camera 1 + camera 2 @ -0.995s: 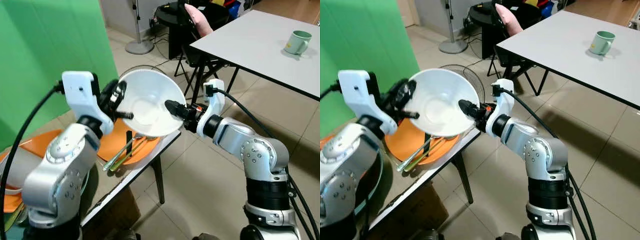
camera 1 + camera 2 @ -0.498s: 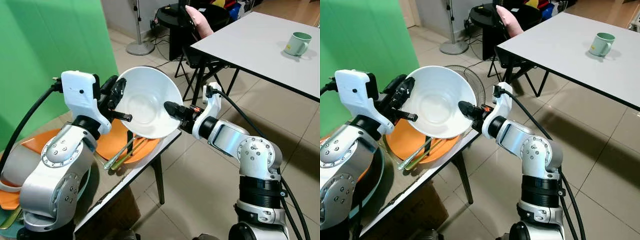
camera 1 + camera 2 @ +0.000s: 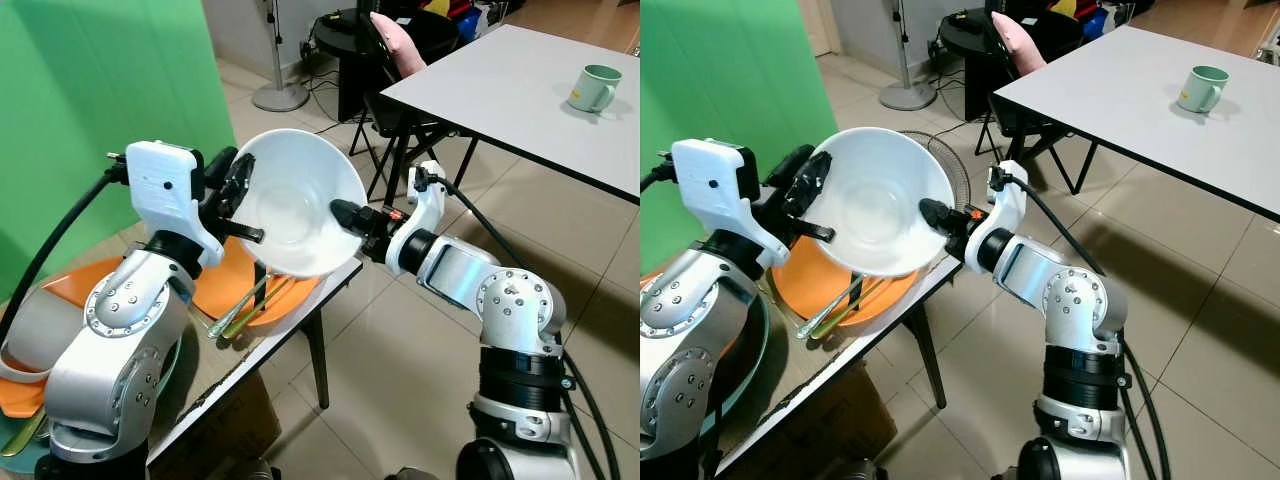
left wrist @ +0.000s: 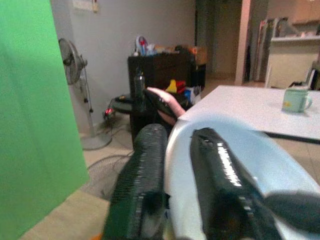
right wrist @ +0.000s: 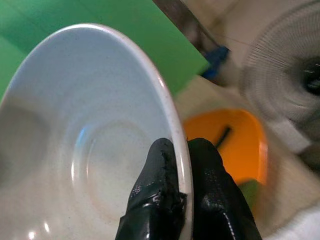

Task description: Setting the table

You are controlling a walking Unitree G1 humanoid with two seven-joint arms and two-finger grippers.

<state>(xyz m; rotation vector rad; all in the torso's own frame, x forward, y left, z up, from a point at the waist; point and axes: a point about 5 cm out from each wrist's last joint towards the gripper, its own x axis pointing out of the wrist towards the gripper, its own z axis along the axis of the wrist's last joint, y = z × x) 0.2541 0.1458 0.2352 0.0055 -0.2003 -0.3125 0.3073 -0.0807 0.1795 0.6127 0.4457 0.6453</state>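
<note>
White bowl [image 3: 300, 205] held in mid-air betw. both arms, tilted, above orange plate [image 3: 245, 290] on the near surface [image 3: 290, 335]. Left gripper [image 3: 238, 205] pinches its left rim, right gripper [image 3: 350, 215] pinches the right rim (one finger each side). Dining surface [image 3: 500, 85] w/ green mug [image 3: 597, 85] lies well apart, fwd-right across tiled floor [image 3: 390, 370].

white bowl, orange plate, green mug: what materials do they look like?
Large white bowl: probably melamine or glazed ceramic; thin rim, soft sheen, clamped at opposite rims by the left gripper and right gripper. Orange plate under it: likely plastic, with flat saturated colour and a dull gloss. Pale green mug on the white table: looks like glazed ceramic, with thick walls; too small to be sure.
</note>
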